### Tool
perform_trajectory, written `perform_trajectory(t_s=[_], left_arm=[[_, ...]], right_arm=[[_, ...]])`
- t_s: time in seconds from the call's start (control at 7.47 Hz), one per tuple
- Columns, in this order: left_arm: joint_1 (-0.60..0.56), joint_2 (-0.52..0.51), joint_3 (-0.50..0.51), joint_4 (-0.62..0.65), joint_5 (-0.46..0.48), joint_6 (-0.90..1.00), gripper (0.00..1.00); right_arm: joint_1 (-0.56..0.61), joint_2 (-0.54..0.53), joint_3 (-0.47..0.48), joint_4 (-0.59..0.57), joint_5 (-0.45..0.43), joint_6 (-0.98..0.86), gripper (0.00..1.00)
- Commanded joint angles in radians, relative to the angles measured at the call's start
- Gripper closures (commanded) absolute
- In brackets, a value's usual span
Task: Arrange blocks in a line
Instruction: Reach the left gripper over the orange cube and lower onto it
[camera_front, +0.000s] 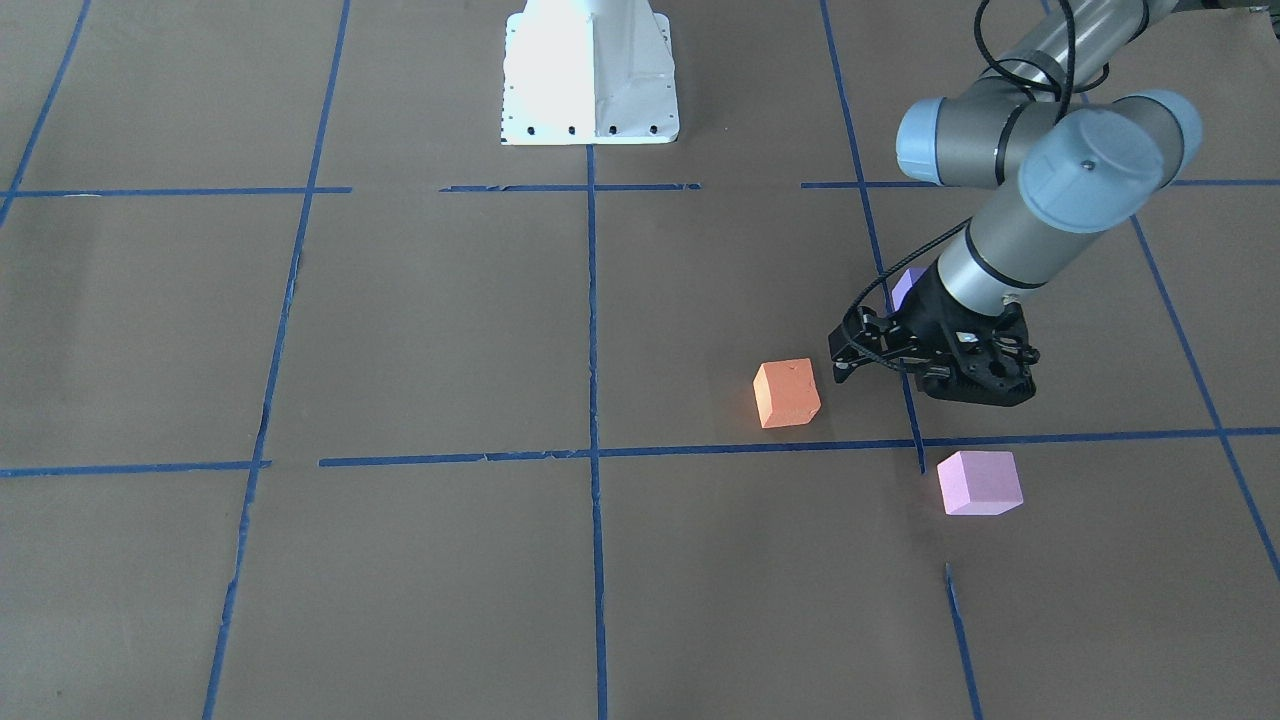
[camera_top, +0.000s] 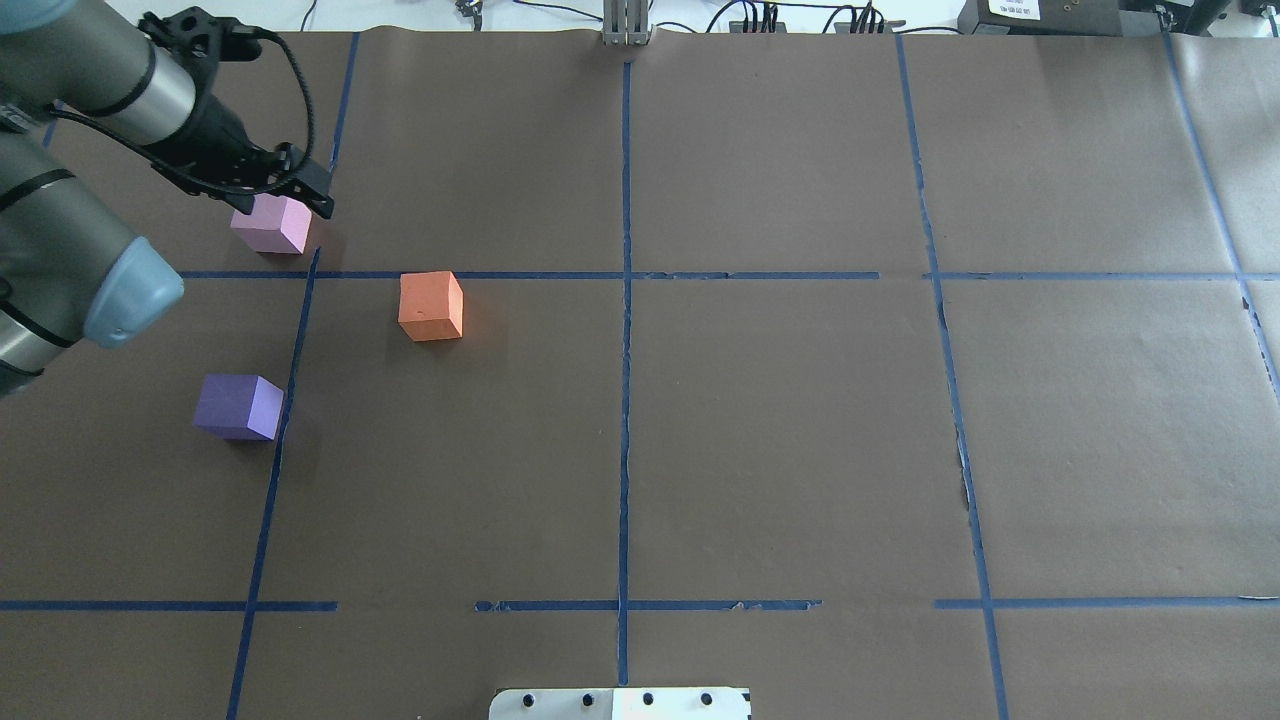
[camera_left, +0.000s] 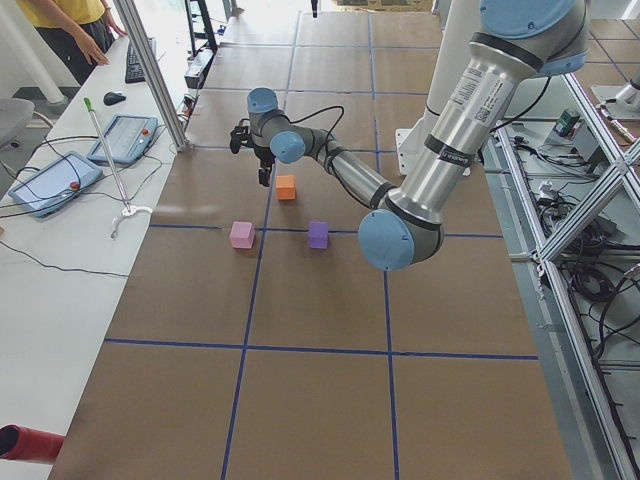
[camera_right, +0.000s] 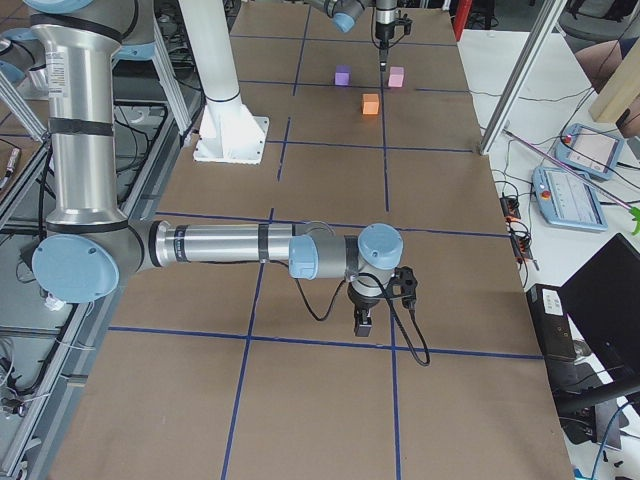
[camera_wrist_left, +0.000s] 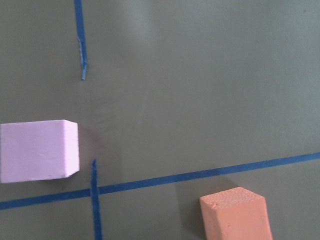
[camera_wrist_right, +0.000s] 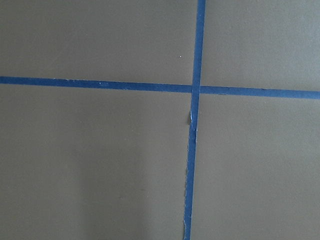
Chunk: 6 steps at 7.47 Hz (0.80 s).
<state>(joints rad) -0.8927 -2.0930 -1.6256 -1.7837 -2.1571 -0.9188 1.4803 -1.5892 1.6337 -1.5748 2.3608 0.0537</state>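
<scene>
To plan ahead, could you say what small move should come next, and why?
Probably shift the nearby left gripper over the orange foam cube: it sits off the line joining the pale pink foam cube and dark purple foam cube.

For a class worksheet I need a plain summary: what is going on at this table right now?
A two-armed robot is meant to line up three blocks. The left gripper hovers among them holding nothing; its jaws are open. The pink block, orange block and purple block sit apart on the table, forming a triangle, not a line. The right gripper hangs far from them, over a crossing of blue tape.
</scene>
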Motion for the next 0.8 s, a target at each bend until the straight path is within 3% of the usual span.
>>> perform_trajectory(t_s=[0.0, 0.4, 0.67], left_arm=[[0.082, -0.042, 0.018, 0.004, 0.122, -0.118, 0.00], [0.165, -0.033, 0.049, -0.002, 0.233, -0.213, 0.00], [0.169, -0.038, 0.061, -0.005, 0.230, -0.264, 0.00]], right_arm=[[0.000, 0.000, 0.000, -0.001, 0.000, 0.000, 0.00], [0.000, 0.000, 0.000, 0.001, 0.000, 0.000, 0.00], [0.000, 0.000, 0.000, 0.001, 0.000, 0.000, 0.00]])
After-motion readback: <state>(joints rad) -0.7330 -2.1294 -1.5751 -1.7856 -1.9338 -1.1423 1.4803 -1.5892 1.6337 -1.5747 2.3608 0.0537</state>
